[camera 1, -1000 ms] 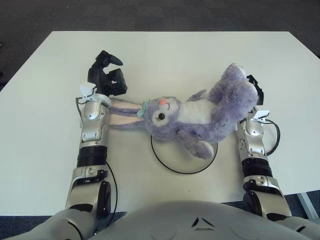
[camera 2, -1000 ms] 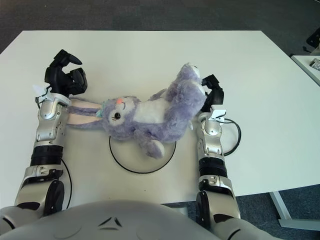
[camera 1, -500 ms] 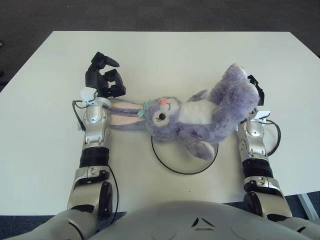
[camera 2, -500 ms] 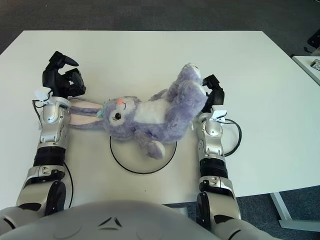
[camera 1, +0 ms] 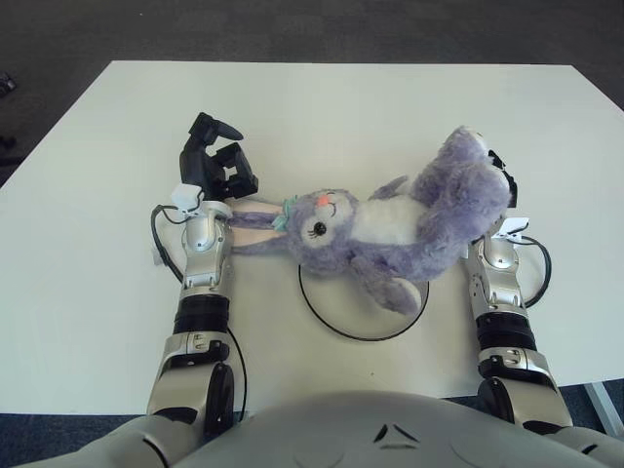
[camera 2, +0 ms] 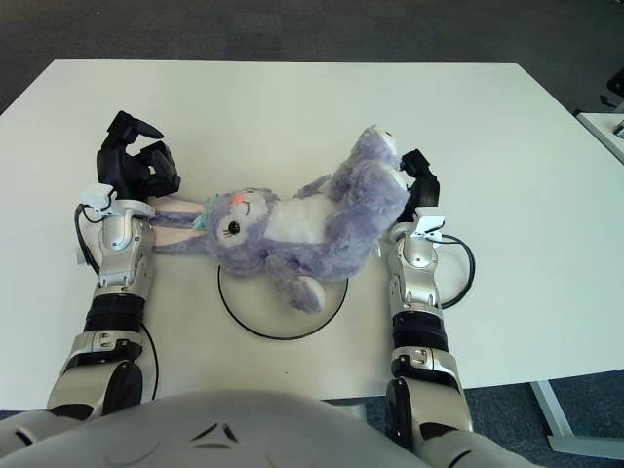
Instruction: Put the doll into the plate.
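Observation:
A purple plush bunny doll (camera 1: 380,229) lies on its back across the white table. Its belly and one arm hang over the far part of the black-rimmed white plate (camera 1: 341,310). Its long ears (camera 1: 249,224) stretch left and pass under my left wrist. My left hand (camera 1: 216,164) is just beyond the ear tips, with its black fingers curled and nothing in them. My right hand (camera 1: 504,180) is pressed against the doll's raised legs at the right and is mostly hidden behind them.
The white table (camera 1: 322,107) stretches away behind the doll. Black cables loop on the table beside each wrist (camera 1: 534,268). Dark carpet surrounds the table, and the corner of another table (camera 2: 606,127) shows at the far right.
My left arm has swung inward to the right, closer to the doll's head, with the hand still holding nothing. The doll and my right hand have barely shifted.

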### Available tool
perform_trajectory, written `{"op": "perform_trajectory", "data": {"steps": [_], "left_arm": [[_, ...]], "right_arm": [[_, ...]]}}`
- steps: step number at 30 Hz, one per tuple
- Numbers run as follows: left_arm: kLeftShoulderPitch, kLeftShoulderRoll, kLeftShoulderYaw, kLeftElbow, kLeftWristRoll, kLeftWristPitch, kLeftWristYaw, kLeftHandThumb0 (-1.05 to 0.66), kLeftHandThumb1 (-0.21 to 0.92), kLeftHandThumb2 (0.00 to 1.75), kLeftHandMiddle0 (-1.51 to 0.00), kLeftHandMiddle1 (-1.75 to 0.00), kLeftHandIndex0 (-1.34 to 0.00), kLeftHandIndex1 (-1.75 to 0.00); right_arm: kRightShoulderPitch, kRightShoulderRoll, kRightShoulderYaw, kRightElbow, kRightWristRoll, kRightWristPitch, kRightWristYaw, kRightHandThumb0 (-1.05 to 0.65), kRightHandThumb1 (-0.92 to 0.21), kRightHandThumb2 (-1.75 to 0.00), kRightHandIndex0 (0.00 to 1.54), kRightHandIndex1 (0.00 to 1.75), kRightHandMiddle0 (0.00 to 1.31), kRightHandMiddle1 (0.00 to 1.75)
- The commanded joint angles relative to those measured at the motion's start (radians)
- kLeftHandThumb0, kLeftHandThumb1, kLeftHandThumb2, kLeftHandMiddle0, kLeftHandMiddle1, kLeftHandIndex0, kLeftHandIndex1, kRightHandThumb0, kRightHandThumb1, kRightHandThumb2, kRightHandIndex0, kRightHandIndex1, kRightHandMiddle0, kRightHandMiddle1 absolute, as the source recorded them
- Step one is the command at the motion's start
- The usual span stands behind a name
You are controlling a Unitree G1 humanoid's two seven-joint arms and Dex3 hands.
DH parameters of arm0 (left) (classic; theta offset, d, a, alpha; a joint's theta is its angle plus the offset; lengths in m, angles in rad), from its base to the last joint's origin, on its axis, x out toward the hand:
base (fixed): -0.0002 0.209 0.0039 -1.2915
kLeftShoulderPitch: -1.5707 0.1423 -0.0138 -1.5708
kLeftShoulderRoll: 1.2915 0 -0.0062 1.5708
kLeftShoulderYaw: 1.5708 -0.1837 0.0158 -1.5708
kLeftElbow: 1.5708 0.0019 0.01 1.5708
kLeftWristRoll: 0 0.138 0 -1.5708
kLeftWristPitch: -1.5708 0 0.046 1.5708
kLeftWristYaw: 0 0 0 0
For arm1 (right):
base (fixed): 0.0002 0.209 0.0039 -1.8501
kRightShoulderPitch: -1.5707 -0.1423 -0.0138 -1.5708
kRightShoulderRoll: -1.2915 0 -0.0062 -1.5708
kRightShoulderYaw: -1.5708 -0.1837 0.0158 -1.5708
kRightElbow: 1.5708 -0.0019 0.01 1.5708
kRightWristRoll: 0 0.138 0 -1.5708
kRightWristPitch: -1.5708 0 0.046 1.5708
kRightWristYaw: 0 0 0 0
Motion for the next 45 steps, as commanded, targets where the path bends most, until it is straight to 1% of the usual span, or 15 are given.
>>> {"op": "perform_trajectory", "data": {"steps": [1, 8, 12, 20, 28, 39, 45], "left_arm": [[0.039, -0.023, -0.005, 0.009, -0.005, 0.008, 0.007, -0.50, 0.22, 1.43, -1.30, -1.75, -0.68, -1.75], [0.059, -0.035, -0.019, 0.010, 0.020, 0.008, 0.012, -0.50, 0.24, 1.41, -1.28, -1.75, -0.67, -1.75], [0.072, -0.043, -0.032, 0.011, 0.029, 0.030, 0.013, -0.50, 0.24, 1.41, -1.28, -1.75, -0.67, -1.75], [0.097, -0.050, -0.065, 0.014, -0.004, 0.079, -0.039, -0.49, 0.24, 1.41, -1.25, -1.75, -0.67, -1.75], [0.117, -0.056, -0.087, -0.014, -0.042, 0.169, -0.084, -0.49, 0.25, 1.40, -1.24, -1.75, -0.66, -1.75], [0.123, -0.064, -0.089, -0.030, -0.043, 0.246, -0.077, -0.49, 0.26, 1.39, -1.24, -1.75, -0.65, -1.75], [0.124, -0.066, -0.086, -0.037, -0.031, 0.269, -0.062, -0.49, 0.26, 1.38, -1.24, -1.75, -0.65, -1.75]], "right_arm": [[0.116, 0.034, -0.003, 0.054, 0.005, 0.011, -0.006, -0.48, -0.33, -1.30, 1.26, 1.75, 0.61, 1.75], [0.118, 0.030, 0.001, 0.042, -0.001, 0.022, -0.006, -0.49, -0.31, -1.32, 1.29, 1.75, 0.62, 1.75], [0.120, 0.028, 0.003, 0.036, -0.003, 0.029, -0.005, -0.49, -0.31, -1.33, 1.30, 1.75, 0.62, 1.75], [0.124, 0.025, 0.007, 0.026, -0.005, 0.042, -0.002, -0.49, -0.31, -1.33, 1.32, 1.75, 0.63, 1.75], [0.130, 0.022, 0.014, 0.005, -0.018, 0.060, -0.008, -0.49, -0.31, -1.33, 1.33, 1.75, 0.63, 1.75], [0.138, 0.021, 0.015, -0.017, -0.014, 0.081, 0.008, -0.48, -0.33, -1.31, 1.33, 1.75, 0.61, 1.75], [0.141, 0.023, 0.014, -0.026, -0.014, 0.091, 0.009, -0.48, -0.33, -1.30, 1.33, 1.75, 0.61, 1.75]]}}
